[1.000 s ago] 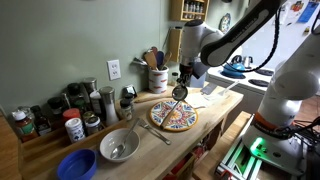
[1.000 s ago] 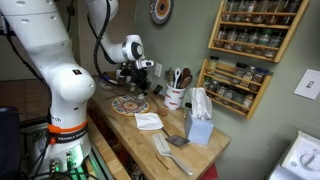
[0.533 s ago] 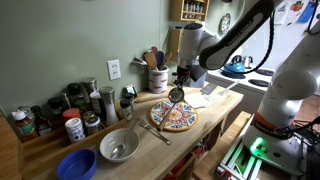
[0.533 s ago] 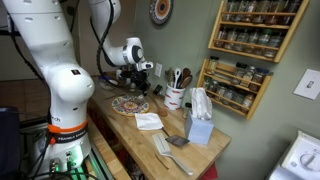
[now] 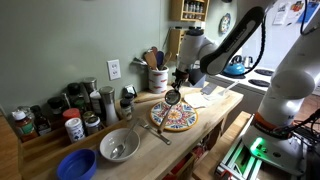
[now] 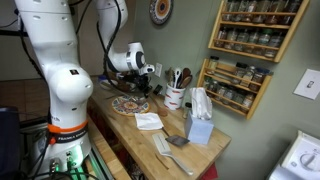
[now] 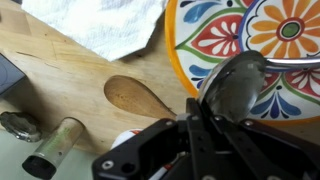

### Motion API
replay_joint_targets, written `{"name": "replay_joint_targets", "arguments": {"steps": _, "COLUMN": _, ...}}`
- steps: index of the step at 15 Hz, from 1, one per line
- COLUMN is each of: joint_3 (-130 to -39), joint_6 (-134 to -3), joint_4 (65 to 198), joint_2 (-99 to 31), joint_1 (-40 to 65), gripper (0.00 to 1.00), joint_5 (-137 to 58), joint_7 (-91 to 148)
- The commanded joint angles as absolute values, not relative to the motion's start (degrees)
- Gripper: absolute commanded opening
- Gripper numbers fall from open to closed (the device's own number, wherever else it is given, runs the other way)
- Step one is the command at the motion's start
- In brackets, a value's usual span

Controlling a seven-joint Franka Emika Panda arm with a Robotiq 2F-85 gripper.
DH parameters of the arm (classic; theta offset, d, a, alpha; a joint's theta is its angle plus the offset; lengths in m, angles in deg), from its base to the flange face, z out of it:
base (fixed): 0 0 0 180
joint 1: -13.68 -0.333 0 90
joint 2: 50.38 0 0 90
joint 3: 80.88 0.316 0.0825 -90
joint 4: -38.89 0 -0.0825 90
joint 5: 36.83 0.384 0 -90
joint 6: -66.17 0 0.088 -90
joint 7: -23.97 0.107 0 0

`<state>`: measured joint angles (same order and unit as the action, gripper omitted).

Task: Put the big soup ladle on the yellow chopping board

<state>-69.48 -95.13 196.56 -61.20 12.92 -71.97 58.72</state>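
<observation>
Wooden counter (image 5: 225,101) under a green wall (image 5: 80,40), and it's pretty cluttered. My pincer (image 5: 179,77) is clamping on the ladle (image 5: 174,96) by the edge of its bowl. The dark bowl is hanging over the rim of the board (image 5: 178,119), and I can't tell if it's touching.

In the wrist view a wooden spoon (image 7: 140,97) is lying just beside the board's rim, with a white cloth (image 7: 100,25) sitting past it. A thin silver utensil (image 5: 157,134) is lying on the counter between the board and a white bowl (image 5: 120,140).

That bowl is holding a small spoon (image 5: 116,150), and a blue bowl (image 5: 76,165) is sitting next to it. Behind the board a crock (image 5: 157,78) is holding wooden utensils, and jars (image 5: 72,125) are crowding the wall.
</observation>
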Motion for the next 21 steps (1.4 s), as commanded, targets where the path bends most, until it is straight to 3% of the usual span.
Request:
{"name": "replay_joint_targets", "arguments": {"steps": 1, "joint_3": -69.79, "joint_6": -98.6, "joint_4": 196.55, "joint_2": -59.88, "joint_1": 15.56, "gripper": 0.01, "joint_5": -80.24, "joint_7": 63.31}}
{"name": "replay_joint_targets", "arguments": {"steps": 12, "joint_3": -71.44, "joint_6": -104.88, "joint_4": 196.53, "joint_2": -55.37, "joint_1": 19.5, "gripper": 0.01, "joint_5": -102.08, "joint_7": 77.16}}
{"name": "replay_joint_targets", "arguments": {"steps": 13, "joint_3": -71.56, "joint_6": -105.34, "joint_4": 196.53, "joint_2": -55.1, "joint_1": 19.62, "gripper": 0.09, "joint_5": -103.48, "joint_7": 78.22}}
{"name": "replay_joint_targets", "arguments": {"steps": 14, "joint_3": -71.62, "joint_6": -105.86, "joint_4": 196.52, "joint_2": -55.05, "joint_1": 19.75, "gripper": 0.3, "joint_5": -104.84, "joint_7": 79.26}}
{"name": "replay_joint_targets", "arguments": {"steps": 21, "joint_3": -73.08, "joint_6": -108.32, "joint_4": 196.32, "joint_2": -55.69, "joint_1": 20.21, "gripper": 0.81, "joint_5": -109.83, "joint_7": 82.88}}
